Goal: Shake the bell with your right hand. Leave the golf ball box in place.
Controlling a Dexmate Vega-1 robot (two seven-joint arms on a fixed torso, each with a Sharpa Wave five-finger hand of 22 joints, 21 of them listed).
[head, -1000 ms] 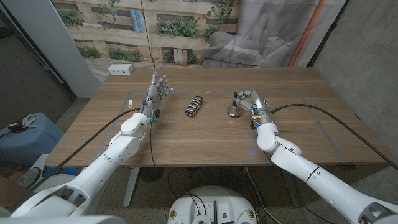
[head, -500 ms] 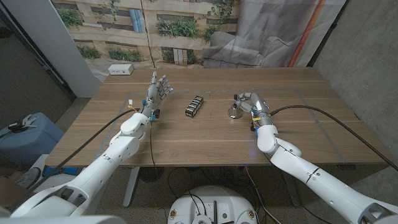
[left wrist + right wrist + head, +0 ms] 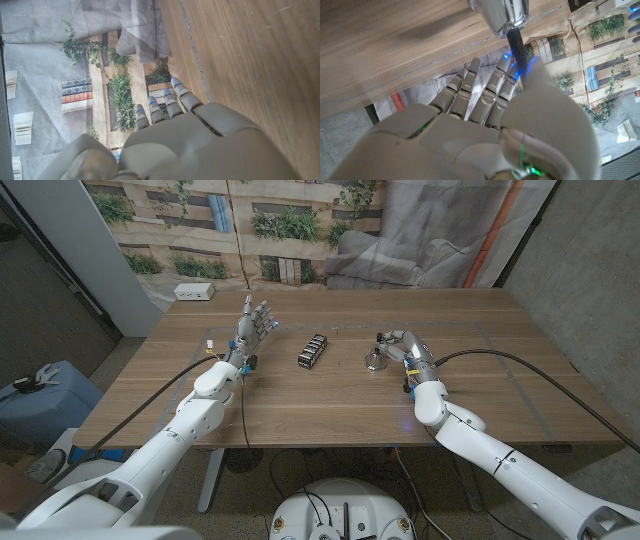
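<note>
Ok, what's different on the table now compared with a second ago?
The right hand, gripping the bell by its black handle, has moved down slightly. The golf ball box has not moved, and the left hand remains raised with fingers apart, holding nothing.

the left hand (image 3: 256,321) is raised over the left half of the table (image 3: 300,405), fingers up and apart, holding nothing. the right hand (image 3: 403,348) sits toward the table's right side, pinching the bell (image 3: 377,356) by its black handle between thumb and fingers.
</note>
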